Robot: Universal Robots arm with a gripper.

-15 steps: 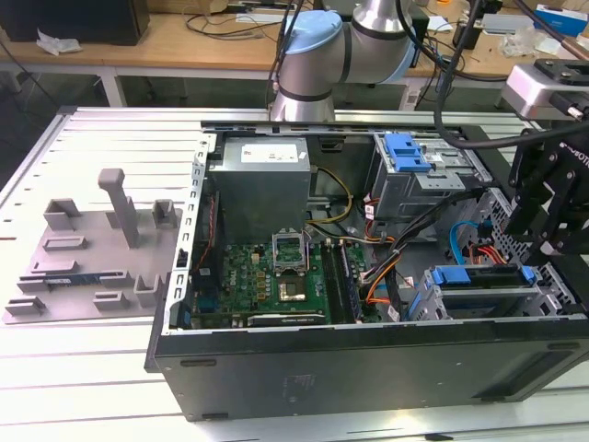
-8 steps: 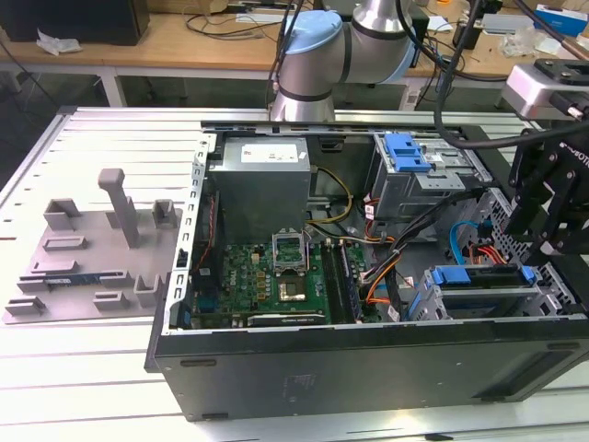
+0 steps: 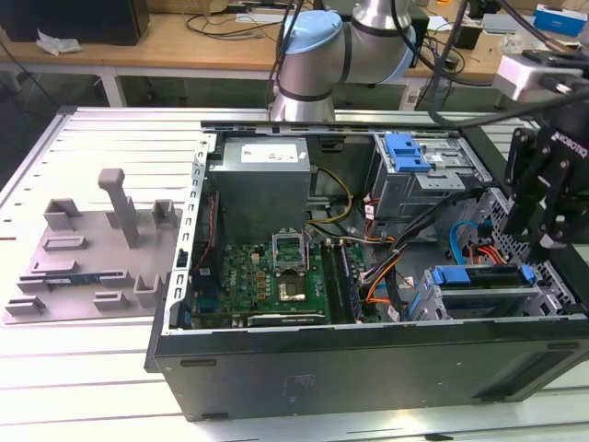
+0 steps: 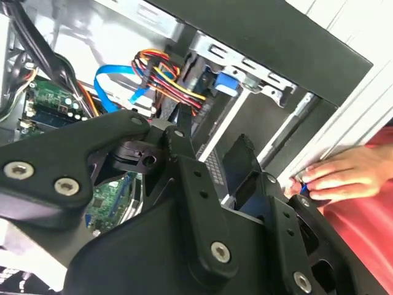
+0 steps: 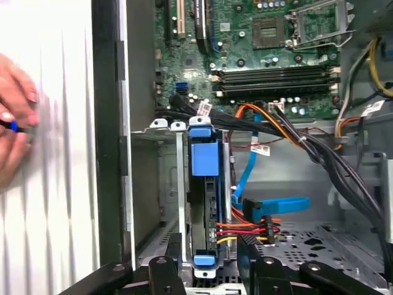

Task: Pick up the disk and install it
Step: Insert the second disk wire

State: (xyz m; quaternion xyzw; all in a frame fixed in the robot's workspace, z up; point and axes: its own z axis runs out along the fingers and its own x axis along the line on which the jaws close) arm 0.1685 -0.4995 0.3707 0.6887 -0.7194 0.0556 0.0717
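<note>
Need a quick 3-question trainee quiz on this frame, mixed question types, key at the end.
1. True or false: the disk sits in the bay inside the computer case.
2. What colour is the bracket framing the disk?
A. red
B. blue
C. green
3. In the first wrist view, what lies outside the case wall?

Key:
1. true
2. B
3. a person's hand

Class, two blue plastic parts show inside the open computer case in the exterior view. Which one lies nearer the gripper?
The blue bracket on the disk, seated in the lower bay just below the gripper. The other, the blue latch, sits on the upper drive cage beside the power-supply box.
</note>
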